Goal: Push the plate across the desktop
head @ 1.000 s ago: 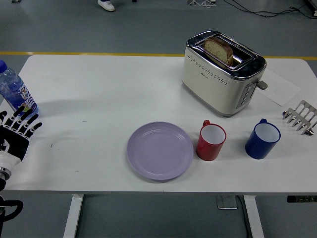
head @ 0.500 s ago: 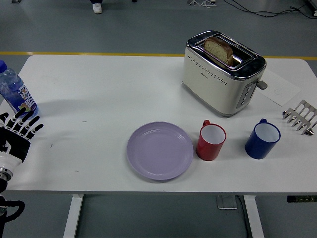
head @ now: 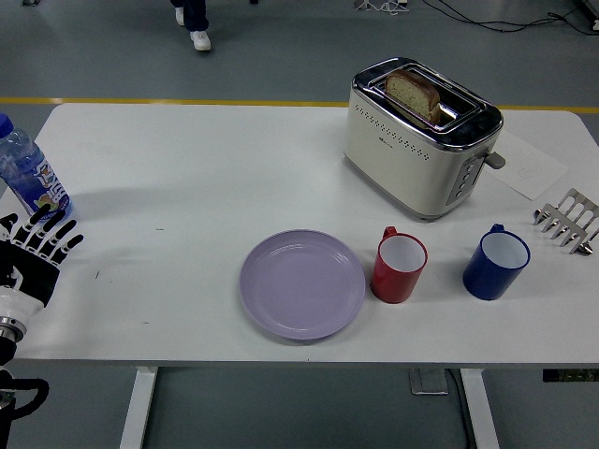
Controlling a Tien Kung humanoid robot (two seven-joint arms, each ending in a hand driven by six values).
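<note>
step: approach is being started; plate [head: 302, 283] is not yet being touched, push not begun (judged)
left hand [head: 36, 253]: is being held at the surface's left edge, fingers [head: 51, 236] spread apart, nothing being held
right hand: not being shown in the head view
plate: lavender, empty, is lying flat well to the right of the left hand, near the surface's [head: 187, 178] front edge; a wide stretch of bare surface is lying between them
red mug [head: 400, 267]: is sitting just beyond the plate's far side from the hand, almost touching its rim
blue mug [head: 496, 261]: is sitting further right again, apart from the red mug
toaster [head: 418, 136]: is standing far right and back from the hand, bread slice [head: 414, 92] showing in a slot
water bottle [head: 25, 173]: is standing just behind the hand, very near the fingertips
next move (judged): hand is needing to be carried right across the bare surface to the plate's near rim; the bottle is needing to be cleared, and a push straight right is likely being blocked by the red mug
change vs earlier frames: hand is being shifted only slightly, fingers a little more fanned; plate, mugs, toaster are staying put
</note>
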